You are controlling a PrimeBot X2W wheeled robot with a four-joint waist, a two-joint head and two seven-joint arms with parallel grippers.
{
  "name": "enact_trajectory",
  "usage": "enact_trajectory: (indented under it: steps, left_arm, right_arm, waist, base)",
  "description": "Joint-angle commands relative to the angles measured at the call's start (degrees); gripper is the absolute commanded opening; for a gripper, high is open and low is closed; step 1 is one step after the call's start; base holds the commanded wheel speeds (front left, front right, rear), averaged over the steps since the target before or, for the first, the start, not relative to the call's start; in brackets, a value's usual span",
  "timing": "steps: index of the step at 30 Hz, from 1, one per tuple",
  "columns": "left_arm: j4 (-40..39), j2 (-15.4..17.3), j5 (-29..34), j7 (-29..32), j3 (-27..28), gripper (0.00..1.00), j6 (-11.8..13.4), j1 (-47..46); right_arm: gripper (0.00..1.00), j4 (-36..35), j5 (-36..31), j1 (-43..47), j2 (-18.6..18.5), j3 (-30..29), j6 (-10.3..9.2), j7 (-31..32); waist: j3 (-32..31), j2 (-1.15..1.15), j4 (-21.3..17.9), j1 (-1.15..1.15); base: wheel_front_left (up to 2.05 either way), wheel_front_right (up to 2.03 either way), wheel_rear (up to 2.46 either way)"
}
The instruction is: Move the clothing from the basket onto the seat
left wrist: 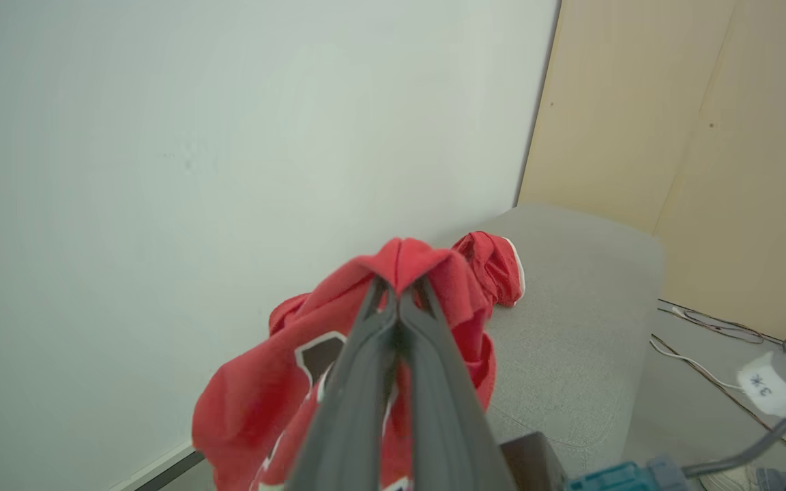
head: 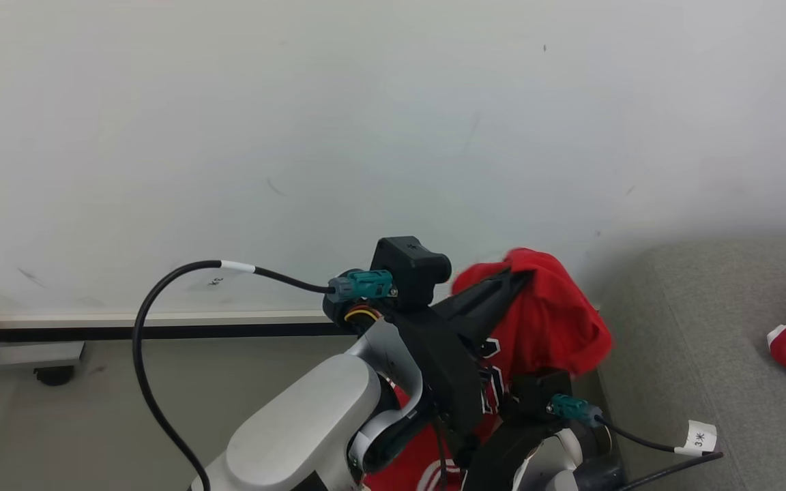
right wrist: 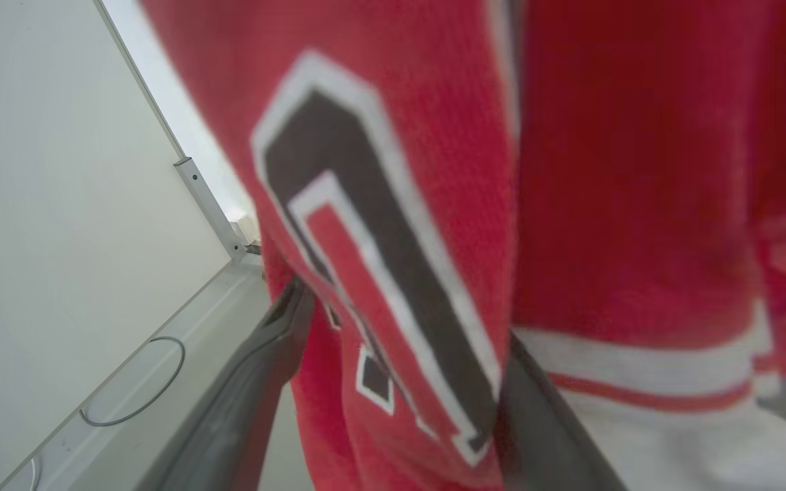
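Left gripper (left wrist: pixel 398 292): fingers pressed together on a fold of the red jersey (left wrist: pixel 256 395). The cloth is bunched over the tips and the rest hangs below, with dark white-edged lettering showing.

Right gripper (right wrist: pixel 403 327): fingers spread wide, jersey cloth hanging between them, nothing pinched.

The jersey is held in the air beside the near end of the grey seat (left wrist: pixel 570 320); from the head view it is judged not yet over the cushion. A second red garment (left wrist: pixel 495 262) is seen lying on the seat, near the wall.

Step in hand, as judged: carry phase, with the jersey lifted and not yet set down.

Next move calls for the jersey to be handed over to the right gripper and the left fingers parted. The right fingers should be closed on the hanging cloth.
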Motion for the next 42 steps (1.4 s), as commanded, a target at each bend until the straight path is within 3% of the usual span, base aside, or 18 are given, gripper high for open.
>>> enact_trajectory:
  steps: [1,2,3,4,5,9,10,11,12,13,20,32,42]
  left_arm:
    - [-1.37,-0.07,-0.64,0.25,-0.24,0.0,-0.24,1.08]
    - [-1.83,-0.1,-1.08,0.42,-0.24,0.0,-0.24,1.2]
    - [-2.19,-0.08,-1.17,0.52,-0.25,0.0,-0.09,1.14]
    - [-2.44,0.06,-1.13,0.48,-0.25,0.0,0.01,1.2]
    - [-2.4,0.3,-1.1,0.38,-0.22,0.0,0.18,1.46]
    - [-1.08,1.49,-0.06,-0.09,-0.28,0.0,1.03,2.16]
    - [-0.63,1.77,0.13,-0.29,-0.33,0.06,1.14,2.28]
    - [-0.19,1.93,0.36,-0.67,-0.24,0.35,1.44,2.52]
    - [0.28,2.48,1.18,-1.26,-0.18,0.73,1.63,2.46]
    - [0.94,2.89,1.6,-1.95,-0.09,1.0,2.08,2.79]
    - [6.09,4.81,3.48,-8.34,1.11,1.0,3.73,5.84]
    - [12.02,7.21,2.53,-17.69,2.19,1.0,1.38,12.52]
    - [9.76,10.54,3.01,-20.89,5.57,1.0,0.96,22.43]
  right_arm:
    - [1.0,0.44,0.58,-0.84,-0.09,0.6,-0.04,-0.5]
    - [1.0,0.57,0.76,-1.09,-0.08,0.88,-0.04,-0.6]
    - [0.88,0.7,0.99,-1.24,-0.07,1.04,-0.04,-0.59]
    - [0.33,0.86,1.09,-1.4,-0.08,1.13,-0.04,-0.65]
    - [0.0,1.01,1.3,-1.61,-0.09,1.2,-0.04,-0.82]
    - [0.0,1.35,1.29,-2.11,-0.08,1.13,-0.04,-1.36]
    - [0.0,1.45,1.16,-2.06,-0.08,1.09,-0.04,-1.55]
    - [0.0,1.5,1.05,-1.99,-0.08,1.03,-0.04,-1.66]
    - [0.0,1.48,0.94,-1.91,-0.08,1.05,-0.04,-1.73]
    - [0.0,1.5,0.82,-1.78,-0.08,1.01,-0.04,-1.77]
    - [0.0,0.54,0.06,0.14,-0.08,-0.23,-0.04,-2.07]
    - [0.0,-5.37,-3.81,4.31,-0.08,-5.3,-0.04,-0.47]
    - [0.0,-14.28,-8.27,9.37,-0.08,-11.57,-0.04,3.17]
  waist:
    - [-0.01,0.0,0.05,0.0]
    - [-0.03,0.0,0.07,0.0]
    - [-0.04,0.0,0.07,0.0]
    - [-0.02,0.0,0.05,0.0]
    - [0.0,0.0,0.0,0.0]
    - [0.16,0.0,-0.37,0.0]
    - [0.22,0.0,-0.49,0.0]
    - [0.27,0.0,-0.63,0.0]
    - [0.36,0.0,-0.81,0.0]
    - [0.43,0.0,-0.98,0.0]
    - [0.91,0.0,-2.14,0.0]
    - [1.2,0.0,-3.77,0.0]
    - [2.0,0.0,-4.93,0.0]
  base:
    - [0.0,0.0,0.0]
    - [0.0,0.0,0.0]
    - [0.0,0.0,0.0]
    - [0.0,0.0,0.0]
    - [0.0,0.0,0.0]
    - [0.0,0.0,0.0]
    - [0.0,0.0,0.0]
    - [0.0,0.0,0.0]
    - [0.0,0.0,0.0]
    - [0.0,0.0,0.0]
    - [0.0,0.0,0.0]
    - [0.0,0.0,0.0]
    - [0.0,0.0,0.0]
